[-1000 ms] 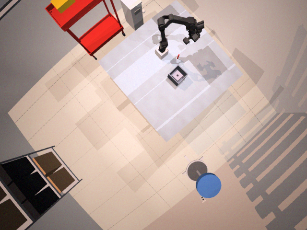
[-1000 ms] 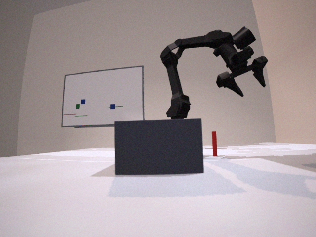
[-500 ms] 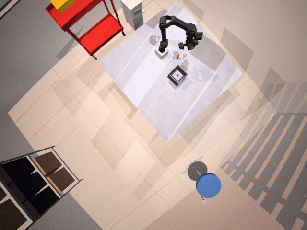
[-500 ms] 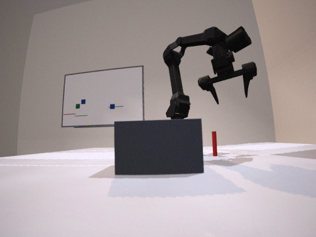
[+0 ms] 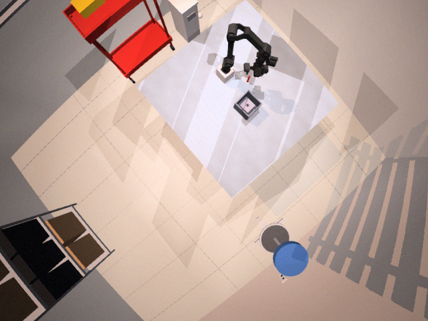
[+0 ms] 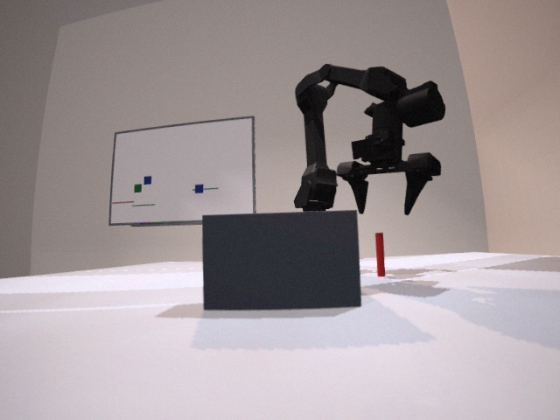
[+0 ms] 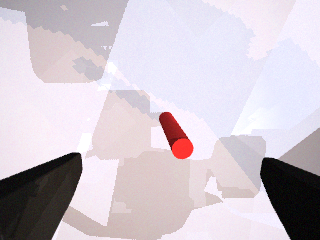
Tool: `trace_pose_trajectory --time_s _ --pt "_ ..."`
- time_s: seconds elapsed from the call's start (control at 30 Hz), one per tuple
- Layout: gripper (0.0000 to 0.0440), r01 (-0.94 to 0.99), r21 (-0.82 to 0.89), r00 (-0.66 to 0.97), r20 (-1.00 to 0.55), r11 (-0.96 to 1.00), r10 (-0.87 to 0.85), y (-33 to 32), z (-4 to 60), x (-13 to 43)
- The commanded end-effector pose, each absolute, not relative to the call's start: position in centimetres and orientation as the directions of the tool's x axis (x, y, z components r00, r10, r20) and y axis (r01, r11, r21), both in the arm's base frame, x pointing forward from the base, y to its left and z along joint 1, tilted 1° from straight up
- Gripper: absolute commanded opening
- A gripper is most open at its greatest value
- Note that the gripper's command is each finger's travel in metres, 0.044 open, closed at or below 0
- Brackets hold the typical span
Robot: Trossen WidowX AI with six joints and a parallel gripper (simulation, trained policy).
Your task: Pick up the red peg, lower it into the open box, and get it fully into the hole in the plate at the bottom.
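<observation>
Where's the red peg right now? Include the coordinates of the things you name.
In the exterior view, the peg (image 5: pixel 248 79) (image 6: pixel 380 254) (image 7: pixel 174 134) stands upright on the table, just right of the box (image 5: pixel 239 111) (image 6: pixel 281 261), below the open gripper (image 5: pixel 253 70) (image 6: pixel 384 213) (image 7: pixel 171 163).

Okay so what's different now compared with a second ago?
The gripper has come down and in from the side, straightening from a tilt to point down above the red peg. Nothing was grasped or released; its fingers remain open. The peg still stands upright outside the box, which hasn't moved.
</observation>
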State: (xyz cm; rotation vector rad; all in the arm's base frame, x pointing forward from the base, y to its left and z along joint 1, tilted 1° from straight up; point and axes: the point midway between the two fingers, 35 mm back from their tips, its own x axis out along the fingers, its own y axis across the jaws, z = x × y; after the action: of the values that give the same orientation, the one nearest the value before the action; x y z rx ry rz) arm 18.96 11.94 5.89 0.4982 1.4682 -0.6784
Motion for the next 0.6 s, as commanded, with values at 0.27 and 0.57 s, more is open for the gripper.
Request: trace_pose_trajectory --time_s 0.27,0.57 --pt "0.0423 0.769 -0.103 -0.023 -0.991 0.631 -0.133 11.1 0.7 18.6" --pt "0.0385 0.808 -0.066 0.005 -0.993 0.586 -0.118 11.1 -2.3 18.3"
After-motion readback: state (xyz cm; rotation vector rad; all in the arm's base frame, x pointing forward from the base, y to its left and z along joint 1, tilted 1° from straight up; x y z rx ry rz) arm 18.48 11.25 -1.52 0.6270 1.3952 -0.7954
